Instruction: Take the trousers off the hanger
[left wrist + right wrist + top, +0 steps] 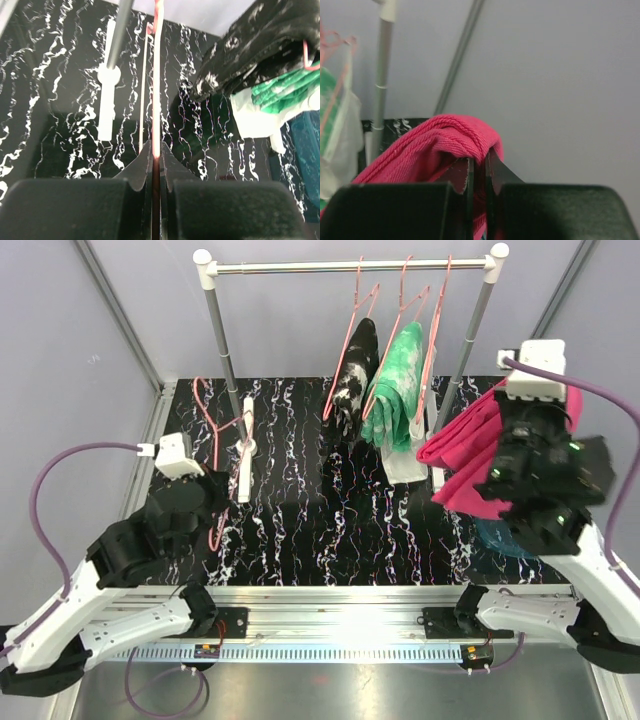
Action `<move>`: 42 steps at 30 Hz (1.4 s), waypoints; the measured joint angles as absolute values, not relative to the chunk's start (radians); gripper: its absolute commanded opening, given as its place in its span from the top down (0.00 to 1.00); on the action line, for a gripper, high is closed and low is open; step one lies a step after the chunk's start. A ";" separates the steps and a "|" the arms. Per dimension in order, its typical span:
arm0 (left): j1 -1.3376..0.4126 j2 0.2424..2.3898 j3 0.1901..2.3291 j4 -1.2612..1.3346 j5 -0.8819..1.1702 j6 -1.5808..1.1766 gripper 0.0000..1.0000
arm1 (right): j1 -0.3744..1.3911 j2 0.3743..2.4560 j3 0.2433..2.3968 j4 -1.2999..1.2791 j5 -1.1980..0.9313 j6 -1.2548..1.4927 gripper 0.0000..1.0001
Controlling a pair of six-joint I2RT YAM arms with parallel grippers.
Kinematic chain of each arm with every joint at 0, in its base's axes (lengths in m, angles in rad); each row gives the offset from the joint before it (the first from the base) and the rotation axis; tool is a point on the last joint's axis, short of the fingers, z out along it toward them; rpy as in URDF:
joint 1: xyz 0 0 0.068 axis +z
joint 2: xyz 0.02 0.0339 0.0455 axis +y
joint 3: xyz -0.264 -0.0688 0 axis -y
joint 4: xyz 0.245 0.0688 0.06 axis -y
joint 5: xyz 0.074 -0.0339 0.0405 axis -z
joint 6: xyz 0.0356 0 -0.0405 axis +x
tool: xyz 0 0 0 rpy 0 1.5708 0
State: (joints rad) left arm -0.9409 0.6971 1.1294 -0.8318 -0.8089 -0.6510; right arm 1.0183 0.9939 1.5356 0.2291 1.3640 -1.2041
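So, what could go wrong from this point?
The right tool pinches only a fold of the magenta trousers, held high; the cloth may slip out. That cloth hangs close to the green trousers, so a sideways move may snag them. The left tool is shut on a thin hanger, which could twist or slip.

Metal rail (340, 267): black white-marbled cloth trousers (353, 375) and green-and-white tie-dye cloth trousers (398, 390) hang on pink wire hangers (352, 320). Folded magenta cloth trousers (468, 455) bunched at right claw (500, 477), above black marbled bench (300, 530). Left claw (214, 506) meets loose pink hanger (205, 415) lying on bench.
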 measured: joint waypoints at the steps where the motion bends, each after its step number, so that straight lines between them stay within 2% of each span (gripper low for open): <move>1: -0.941 0.705 1.125 -0.823 -0.803 -0.650 1.00 | 0.963 0.999 1.521 0.190 1.360 -1.159 1.00; 6: -0.941 0.751 1.118 -0.784 -0.775 -0.639 1.00 | 0.724 1.014 1.429 -0.061 1.305 -0.897 1.00; 13: -0.941 0.794 1.118 -0.729 -0.731 -0.618 1.00 | 0.432 0.972 1.280 -0.210 1.265 -0.699 1.00; 24: -0.941 0.807 1.052 -0.646 -0.658 -0.598 1.00 | 0.371 0.780 1.188 -0.287 1.334 -0.689 1.00; 29: -0.941 0.793 0.982 -0.599 -0.614 -0.598 1.00 | 0.366 0.709 1.076 -0.354 1.383 -0.681 1.00; 35: -0.941 0.792 0.939 -0.572 -0.548 -0.599 1.00 | 0.279 0.794 0.989 -0.411 1.365 -0.616 1.00; 42: -0.941 0.769 0.918 -0.551 -0.500 -0.597 1.00 | 0.113 1.047 0.988 -0.402 1.232 -0.546 1.00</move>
